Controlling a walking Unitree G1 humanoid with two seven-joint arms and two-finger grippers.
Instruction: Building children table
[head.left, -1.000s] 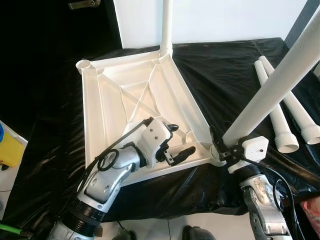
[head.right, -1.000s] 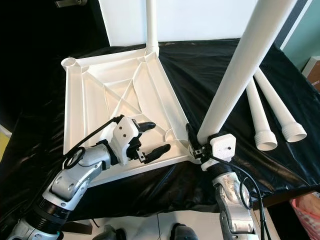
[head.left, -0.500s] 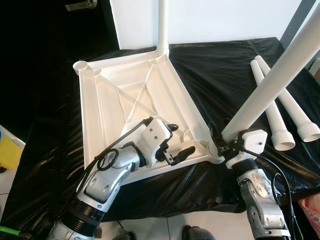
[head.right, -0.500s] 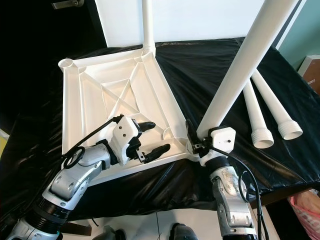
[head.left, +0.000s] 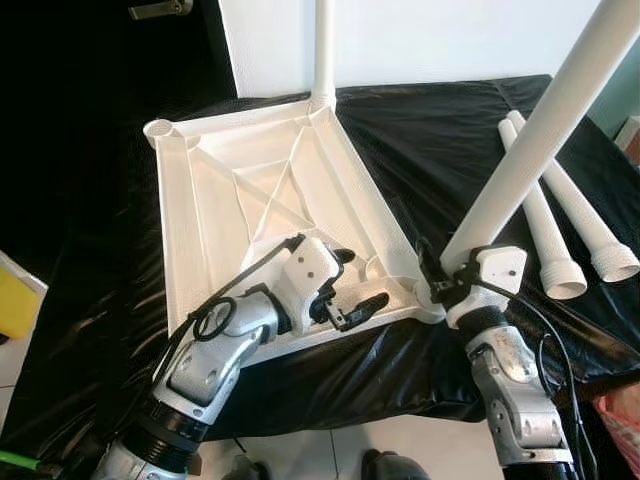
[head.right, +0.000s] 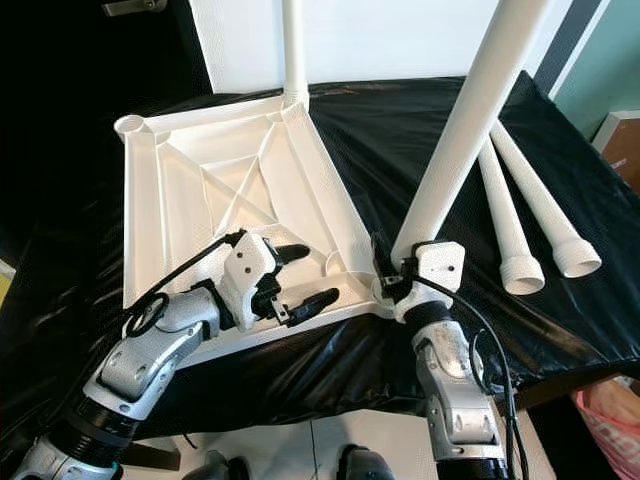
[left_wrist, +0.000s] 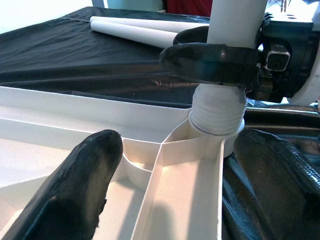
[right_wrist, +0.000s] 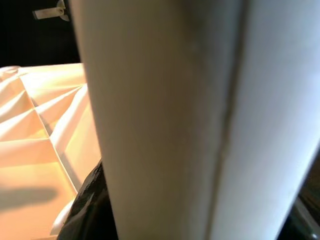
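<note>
Two silver arms with ribbed black collars, white wrist housings, looping black cables; each tool (head.left: 350, 300) (head.left: 432, 278) has long black fingers.

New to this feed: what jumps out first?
The big white table leg rising out of the near right corner socket of the upturned white tabletop, with the right gripper shut on its base. The left gripper straddles the tabletop's near edge, open. Another leg already stands in the far corner, and two spare legs lie on the black cloth to the right.
</note>
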